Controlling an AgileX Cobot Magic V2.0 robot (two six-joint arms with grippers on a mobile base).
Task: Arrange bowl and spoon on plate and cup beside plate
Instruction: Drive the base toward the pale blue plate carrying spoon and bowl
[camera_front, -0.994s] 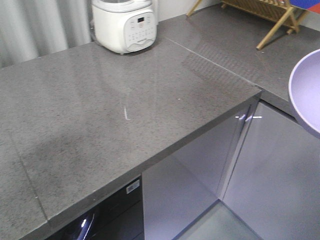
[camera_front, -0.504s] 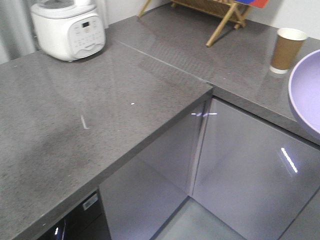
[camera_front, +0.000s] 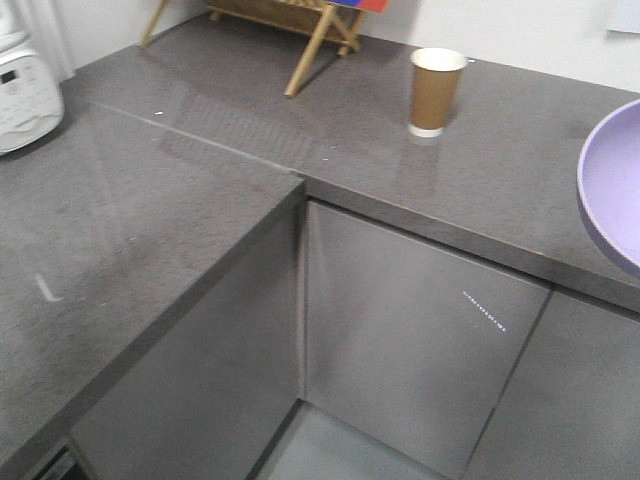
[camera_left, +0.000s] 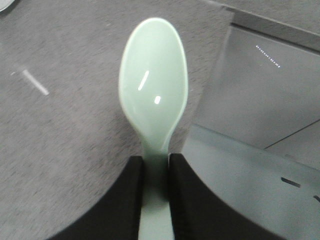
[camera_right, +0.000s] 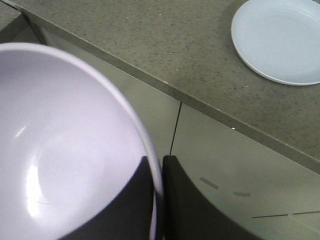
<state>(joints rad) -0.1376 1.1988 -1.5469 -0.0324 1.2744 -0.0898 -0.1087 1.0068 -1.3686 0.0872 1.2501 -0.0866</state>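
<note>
The spoon (camera_left: 152, 95) is clamped by its handle in the left gripper (camera_left: 155, 167), and the bowl (camera_right: 65, 150) is pinched at its rim by the right gripper (camera_right: 157, 172); both are held in the air, so nothing is judged placed yet. Farther off, the plate (camera_right: 285, 40) lies bare on the counter (camera_front: 520, 190) and the cup (camera_front: 436, 90) stands upright, but how near they are to each other cannot be told. The small white streak on a cabinet door (camera_front: 400, 300) is a reflection of light.

Matte black jaws at both wrists, curved outer edges, flat inner faces

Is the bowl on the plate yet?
No: the right pincer holds the bowl by its rim, clear of the counter, and the plate lies bare on it.
</note>
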